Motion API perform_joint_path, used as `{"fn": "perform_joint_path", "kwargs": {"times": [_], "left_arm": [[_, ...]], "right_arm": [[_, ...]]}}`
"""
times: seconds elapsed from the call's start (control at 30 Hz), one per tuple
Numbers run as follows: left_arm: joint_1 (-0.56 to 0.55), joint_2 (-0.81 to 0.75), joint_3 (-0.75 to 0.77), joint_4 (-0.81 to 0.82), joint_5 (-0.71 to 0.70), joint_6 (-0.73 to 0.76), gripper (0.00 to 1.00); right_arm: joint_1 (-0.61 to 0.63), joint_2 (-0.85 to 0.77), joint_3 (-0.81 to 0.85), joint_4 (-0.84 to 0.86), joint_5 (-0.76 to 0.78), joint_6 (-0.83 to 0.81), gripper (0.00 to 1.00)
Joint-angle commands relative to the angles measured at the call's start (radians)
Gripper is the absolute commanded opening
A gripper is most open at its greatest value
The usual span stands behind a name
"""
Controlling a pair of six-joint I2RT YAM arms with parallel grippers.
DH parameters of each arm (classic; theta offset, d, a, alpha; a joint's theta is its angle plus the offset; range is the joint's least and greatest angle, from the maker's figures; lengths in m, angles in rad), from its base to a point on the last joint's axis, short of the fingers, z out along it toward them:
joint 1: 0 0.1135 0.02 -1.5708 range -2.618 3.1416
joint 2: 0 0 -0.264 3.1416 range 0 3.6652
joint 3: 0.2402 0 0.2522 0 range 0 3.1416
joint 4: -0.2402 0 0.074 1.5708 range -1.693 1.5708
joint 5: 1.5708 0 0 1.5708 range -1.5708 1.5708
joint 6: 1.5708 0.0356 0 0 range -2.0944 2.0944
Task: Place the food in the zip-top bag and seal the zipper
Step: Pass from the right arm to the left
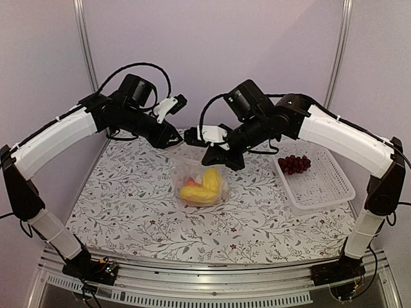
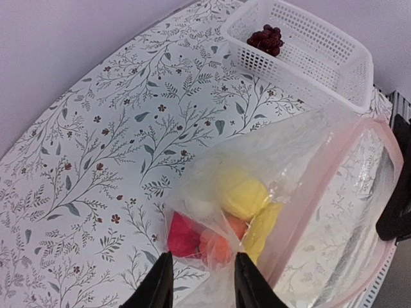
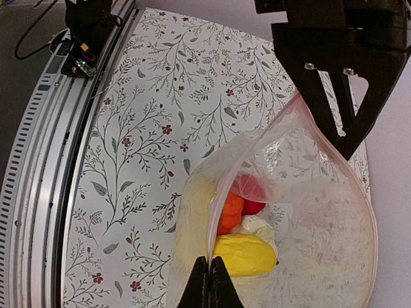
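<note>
Where the zip-top bag (image 1: 199, 183) sits: at mid-table on the flowered tablecloth (image 1: 128, 205), with its lower part resting on the cloth and its mouth held up between the two grippers.
Bag mouth: open, spread into a wide loop in both wrist views. The pink-tinted zipper (image 2: 324, 179) runs along its rim, unsealed.
Inside the bag: a yellow banana (image 3: 244, 255), an orange round piece (image 3: 230, 212), a red pepper (image 3: 252, 190), a white cauliflower (image 3: 255, 226) and a yellow lemon-like piece (image 2: 244, 196). All are heaped together at the bottom and touch one another.
Right gripper (image 3: 209, 279): the fingers are pressed together with no gap and pinch the bag's rim just where the pink zipper line reaches them.
Left gripper (image 2: 200, 285): the fingers stand narrowly apart at the opposite side of the mouth, with crinkled bag film lying in the gap. Whether either finger touches the film cannot be told.
Grape bunch (image 1: 294, 163): dark red and outside the bag, it lies in the far corner of the white mesh basket (image 1: 324, 189) on the side nearest the bag.
Basket: it stands on the cloth at the table's right, well apart from the bag.
Arms: both bend inward from the table's sides, with their wrists meeting above the bag.
</note>
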Motion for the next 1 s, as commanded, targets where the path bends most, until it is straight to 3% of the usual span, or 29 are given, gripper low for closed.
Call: {"fn": "perform_joint_path", "kwargs": {"times": [0.0,0.1,0.23,0.37,0.5,0.8,0.97], "left_arm": [[0.008,0.035,0.049,-0.018,0.005,0.027,0.23],[0.007,0.047,0.078,-0.028,0.015,0.028,0.18],[-0.006,0.033,0.107,-0.036,-0.018,0.023,0.40],[-0.025,-0.055,0.035,0.051,-0.038,0.070,0.48],[-0.039,-0.125,-0.065,0.115,0.034,0.152,0.49],[-0.044,-0.070,-0.075,0.097,-0.013,0.203,0.51],[-0.044,-0.022,-0.053,0.097,-0.018,0.210,0.41]], "right_arm": [[-0.006,0.016,0.027,-0.022,-0.013,0.016,0.00],[-0.007,0.015,0.027,-0.024,-0.010,0.022,0.00],[-0.008,0.015,0.026,-0.026,-0.013,0.024,0.00],[-0.009,0.011,0.027,-0.026,-0.015,0.024,0.00],[-0.009,0.005,0.026,-0.027,-0.016,0.026,0.00],[-0.013,-0.003,0.031,-0.031,-0.055,0.030,0.00],[-0.018,-0.002,0.032,-0.030,-0.058,0.034,0.00]]}}
